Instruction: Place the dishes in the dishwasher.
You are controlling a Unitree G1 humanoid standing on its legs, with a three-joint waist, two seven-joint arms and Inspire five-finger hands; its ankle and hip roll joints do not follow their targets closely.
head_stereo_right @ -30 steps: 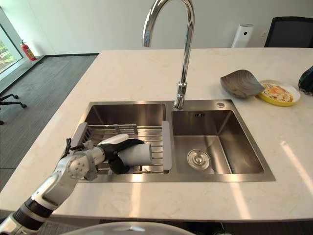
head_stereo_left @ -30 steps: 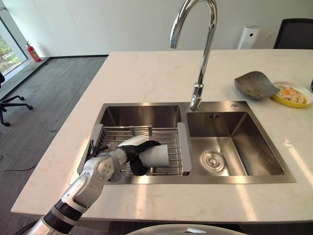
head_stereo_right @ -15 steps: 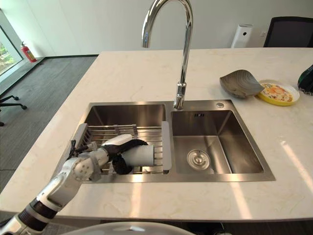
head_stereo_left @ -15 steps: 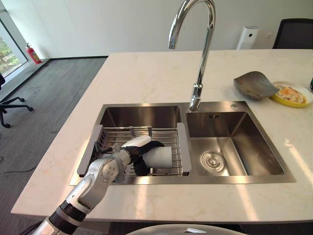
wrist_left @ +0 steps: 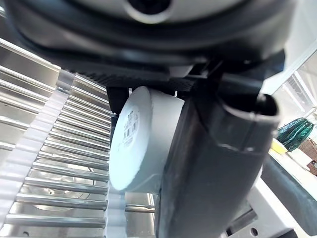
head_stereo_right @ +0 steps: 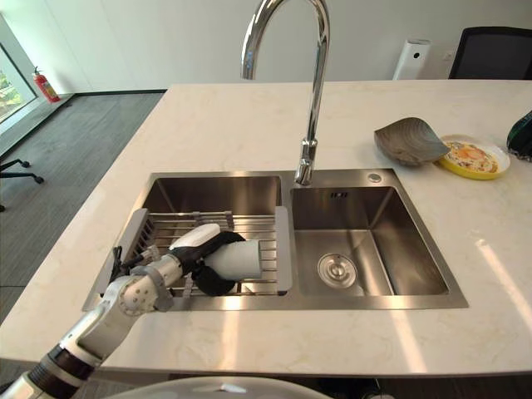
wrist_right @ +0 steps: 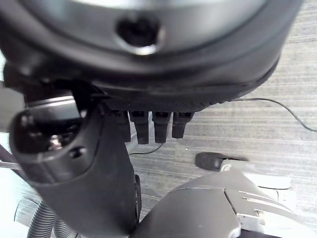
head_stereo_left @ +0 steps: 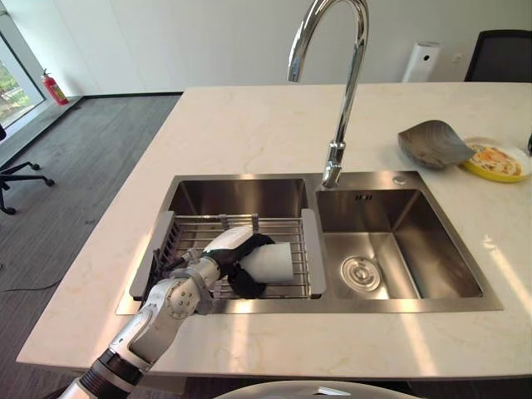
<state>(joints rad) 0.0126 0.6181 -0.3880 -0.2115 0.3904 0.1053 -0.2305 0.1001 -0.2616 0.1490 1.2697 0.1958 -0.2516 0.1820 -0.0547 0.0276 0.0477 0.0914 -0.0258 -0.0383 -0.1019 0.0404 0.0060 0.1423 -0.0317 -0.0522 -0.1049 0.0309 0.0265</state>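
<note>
A white cup (head_stereo_left: pixel 271 261) lies on its side over the wire rack (head_stereo_left: pixel 283 228) that spans the left sink basin (head_stereo_left: pixel 241 196). My left hand (head_stereo_left: pixel 219 263) is shut on the cup, its dark fingers over the top and dark thumb curled under it. The left wrist view shows the cup's base (wrist_left: pixel 134 140) past the thumb, with the rack's bars beneath. A grey bowl (head_stereo_left: pixel 432 143) and a yellow plate (head_stereo_left: pixel 496 161) sit on the counter at the far right. My right hand (wrist_right: pixel 74 163) hangs over the floor with straight fingers, holding nothing.
A tall chrome faucet (head_stereo_left: pixel 342 83) rises between the two basins. The right basin (head_stereo_left: pixel 399 243) holds only its drain. A dark green object (head_stereo_right: pixel 522 136) sits at the counter's right edge. An office chair (head_stereo_left: pixel 18 176) stands on the floor at the left.
My left arm has slid a little to the right along the sink's front edge, and the cup in its hand has shifted slightly over the rack.
</note>
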